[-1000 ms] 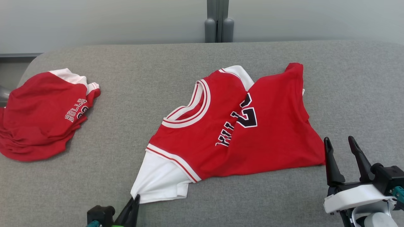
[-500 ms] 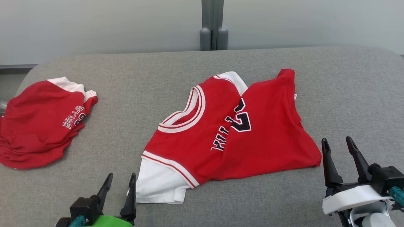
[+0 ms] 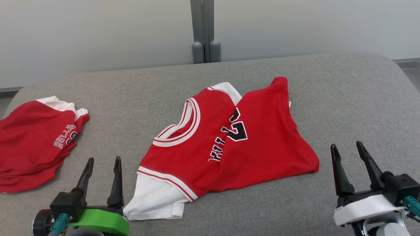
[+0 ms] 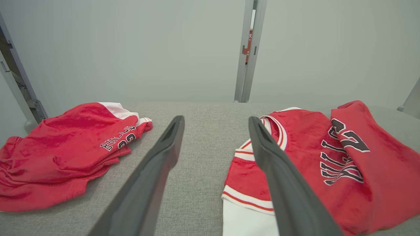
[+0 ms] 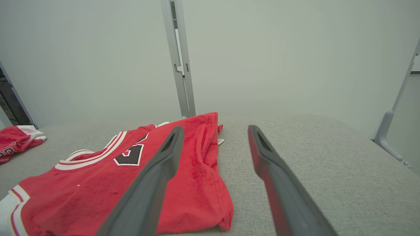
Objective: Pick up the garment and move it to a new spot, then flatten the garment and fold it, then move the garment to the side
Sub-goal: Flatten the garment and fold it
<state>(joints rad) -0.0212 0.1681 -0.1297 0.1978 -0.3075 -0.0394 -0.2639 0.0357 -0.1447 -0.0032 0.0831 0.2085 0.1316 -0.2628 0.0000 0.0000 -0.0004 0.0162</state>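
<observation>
- Head view: red jersey [image 3: 262,137] lies mid-tabletop [image 3: 361,98], half folded, collar facing left, long axis running near-left to far-right.
- Left claw [image 3: 103,160] gapes empty just beside its white sleeve [image 3: 154,203].
- Right claw [image 3: 346,145] gapes empty near the hem corner.

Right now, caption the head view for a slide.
Open left gripper and open right gripper flank a folded-over red jersey on the grey surface; another red garment lies far left.

Soft matt red cloth jersey [image 3: 262,137] lies on a rough woven grey fabric surface [image 3: 344,98]; end effector fingers [image 3: 338,170] look matt plastic.
</observation>
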